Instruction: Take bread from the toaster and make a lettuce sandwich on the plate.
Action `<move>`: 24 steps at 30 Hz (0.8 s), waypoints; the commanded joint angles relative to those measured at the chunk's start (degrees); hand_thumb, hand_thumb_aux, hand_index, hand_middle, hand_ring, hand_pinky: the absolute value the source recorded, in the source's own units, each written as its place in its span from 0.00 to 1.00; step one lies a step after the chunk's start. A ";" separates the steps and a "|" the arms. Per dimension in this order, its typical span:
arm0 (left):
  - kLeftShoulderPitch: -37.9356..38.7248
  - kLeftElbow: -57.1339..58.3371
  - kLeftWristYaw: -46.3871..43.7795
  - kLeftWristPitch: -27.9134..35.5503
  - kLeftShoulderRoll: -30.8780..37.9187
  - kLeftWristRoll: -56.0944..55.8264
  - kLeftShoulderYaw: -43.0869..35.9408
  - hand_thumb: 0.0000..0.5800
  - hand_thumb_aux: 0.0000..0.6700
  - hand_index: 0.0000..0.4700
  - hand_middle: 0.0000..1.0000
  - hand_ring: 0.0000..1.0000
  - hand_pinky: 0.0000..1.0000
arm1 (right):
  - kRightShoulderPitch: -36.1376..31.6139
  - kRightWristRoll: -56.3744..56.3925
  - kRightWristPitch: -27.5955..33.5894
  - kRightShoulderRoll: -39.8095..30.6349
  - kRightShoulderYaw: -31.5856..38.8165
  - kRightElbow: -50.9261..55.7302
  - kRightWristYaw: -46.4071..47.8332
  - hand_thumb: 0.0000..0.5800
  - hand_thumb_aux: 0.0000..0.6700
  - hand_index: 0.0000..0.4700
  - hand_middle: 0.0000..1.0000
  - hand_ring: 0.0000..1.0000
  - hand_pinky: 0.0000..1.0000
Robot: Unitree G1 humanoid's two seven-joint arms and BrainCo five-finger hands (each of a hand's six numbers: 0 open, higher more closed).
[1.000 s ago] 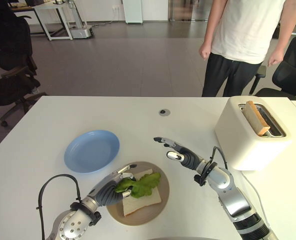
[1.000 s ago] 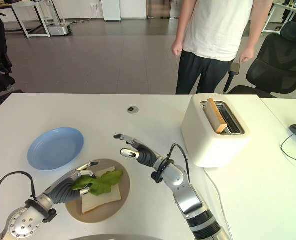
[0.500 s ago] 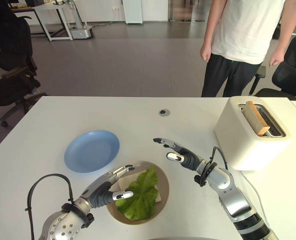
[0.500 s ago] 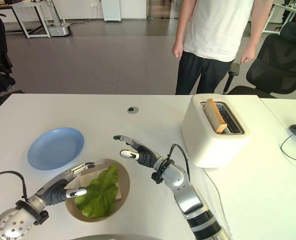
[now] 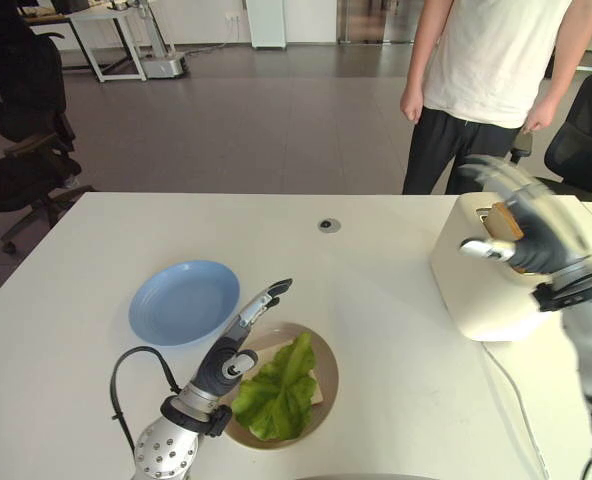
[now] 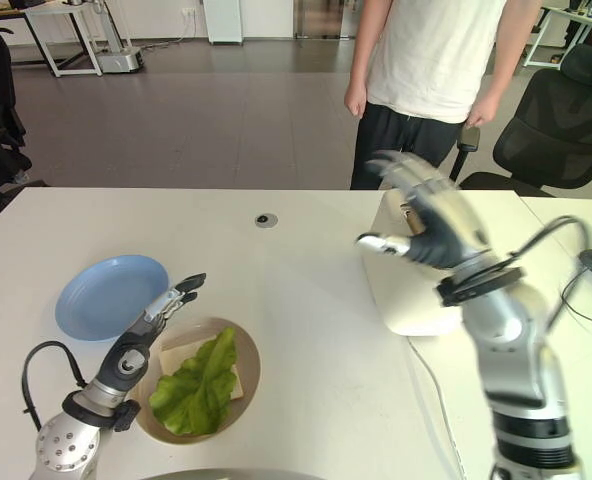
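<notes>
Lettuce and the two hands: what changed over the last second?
The left hand let go of the lettuce, which now lies spread over the bread on the brown plate, and rose with fingers open. The right hand swung from mid-table up to the toaster, above its slot. The blue plate and toaster stayed put.

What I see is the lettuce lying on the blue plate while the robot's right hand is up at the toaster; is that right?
Not the blue plate: the left eye view shows the lettuce lying on the bread on the brown plate, beside it. The right hand is indeed up at the toaster.
</notes>
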 commanded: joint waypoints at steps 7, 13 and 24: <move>-2.28 3.90 -2.49 -2.59 -1.33 -1.53 -1.42 0.00 0.00 0.00 0.00 0.00 0.00 | 5.92 -3.50 4.83 -2.90 -2.57 13.96 -2.84 0.00 0.00 0.00 0.00 0.00 0.00; -2.37 4.25 -2.72 -2.95 -1.28 -0.77 -1.31 0.00 0.00 0.00 0.00 0.00 0.00 | 7.41 -0.61 6.00 -1.39 -0.21 11.96 0.42 1.00 0.97 0.97 0.00 0.00 0.00; -2.57 5.20 -2.34 -3.53 -1.42 0.79 -1.21 0.00 0.00 0.00 0.00 0.00 0.00 | 3.73 13.08 10.47 3.12 -2.99 9.79 3.03 1.00 1.00 1.00 0.00 0.00 0.00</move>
